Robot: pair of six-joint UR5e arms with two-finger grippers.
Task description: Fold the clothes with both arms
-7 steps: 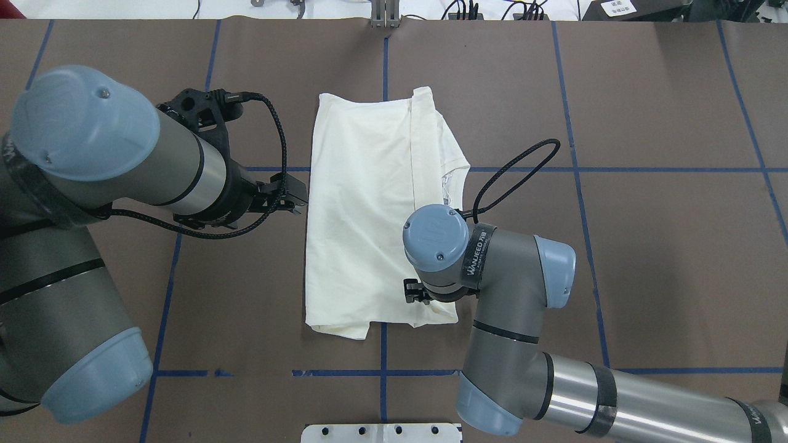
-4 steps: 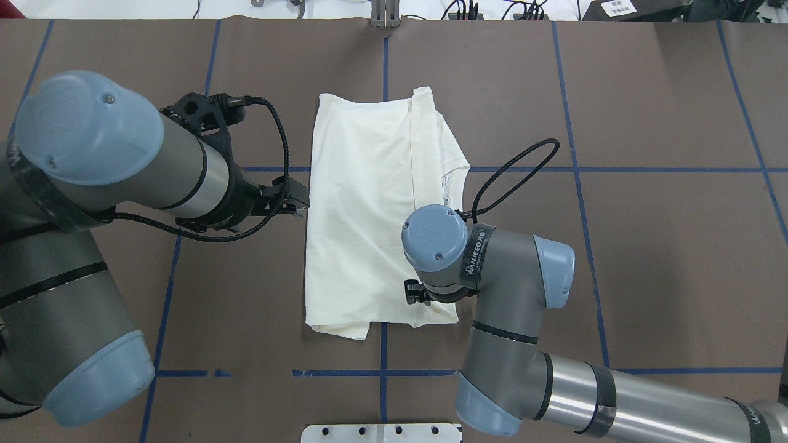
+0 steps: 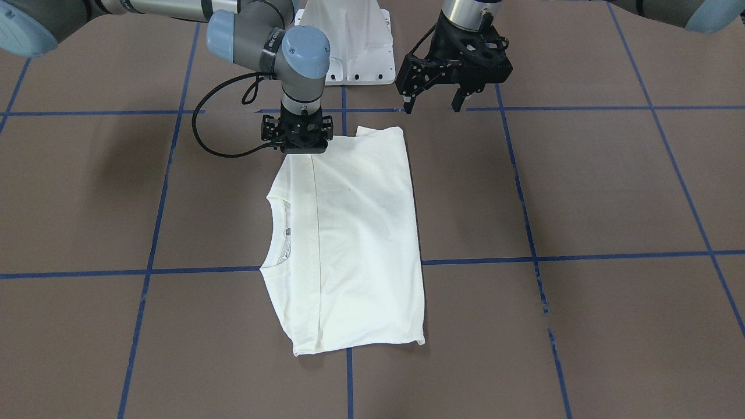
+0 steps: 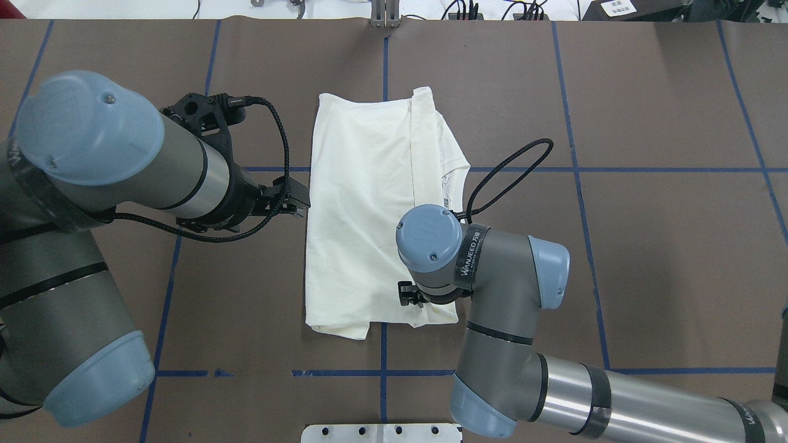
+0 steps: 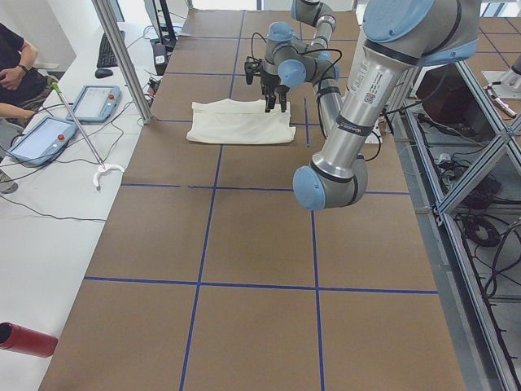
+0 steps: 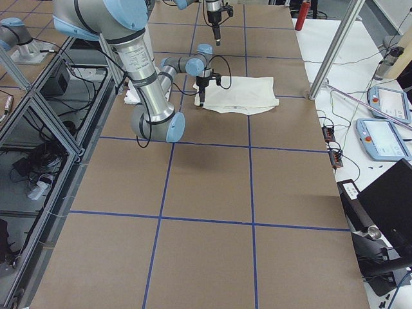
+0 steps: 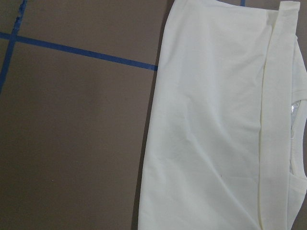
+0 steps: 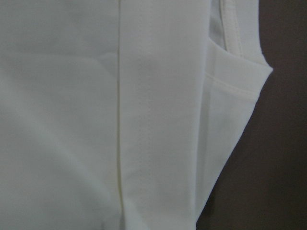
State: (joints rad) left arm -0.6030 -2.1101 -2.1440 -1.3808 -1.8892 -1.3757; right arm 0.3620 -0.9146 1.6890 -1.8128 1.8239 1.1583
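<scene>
The cream T-shirt point(image 4: 363, 209) lies folded into a long rectangle in the middle of the table, plain side up, with its collar point(image 3: 279, 233) at one long edge. It also shows in the left wrist view point(image 7: 216, 134) and the right wrist view point(image 8: 96, 120). My left gripper point(image 3: 432, 107) is open and empty, held above the table just beside the shirt's long edge point(image 4: 300, 206). My right gripper point(image 3: 298, 149) points straight down onto the shirt's corner nearest the robot. Its fingers are hidden under the wrist, so I cannot tell whether it is open or shut.
The brown table carries a grid of blue tape lines point(image 4: 578, 169). The white pedestal base point(image 3: 349, 46) stands at the robot's edge. A metal post point(image 5: 122, 57) and operators' tablets point(image 5: 49, 130) stand past the far edge. A red cylinder point(image 5: 24, 338) lies at the table's end.
My right wrist has shifted slightly to the left over the shirt's near corner. My left arm moved a little early on, then held still. The shirt has not moved.
</scene>
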